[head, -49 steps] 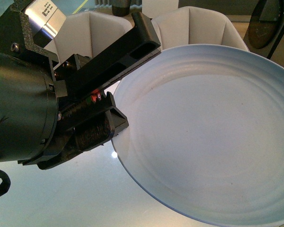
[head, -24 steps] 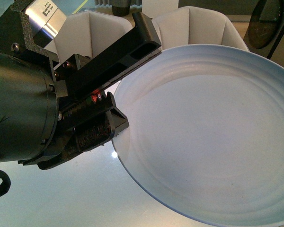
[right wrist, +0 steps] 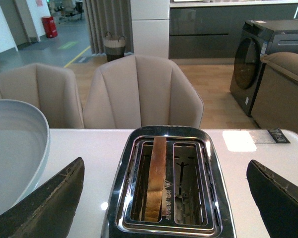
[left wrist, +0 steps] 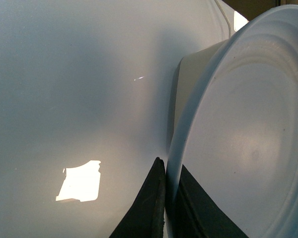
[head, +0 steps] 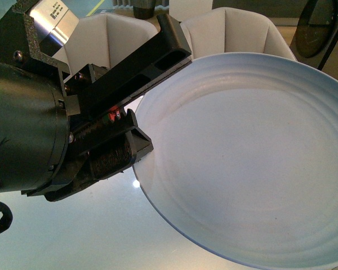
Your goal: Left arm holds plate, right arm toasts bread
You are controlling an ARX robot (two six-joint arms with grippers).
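Note:
The pale blue-white plate (head: 248,157) fills the right of the front view, held up off the table and bare. My left gripper (head: 136,121) is shut on its left rim; in the left wrist view the black jaws pinch the plate's (left wrist: 238,148) edge at my left gripper (left wrist: 170,186). The bread (right wrist: 155,178) stands on edge in the left slot of a chrome toaster (right wrist: 216,208), seen in the right wrist view. My right gripper (right wrist: 166,206) is open above the toaster, its fingers (right wrist: 44,206) spread wide to either side, touching nothing.
Two beige chairs (head: 236,34) stand behind the white table (head: 73,230). In the right wrist view the plate's rim (right wrist: 25,148) is beside the toaster, and a dark washing machine (right wrist: 260,54) stands far back on the floor.

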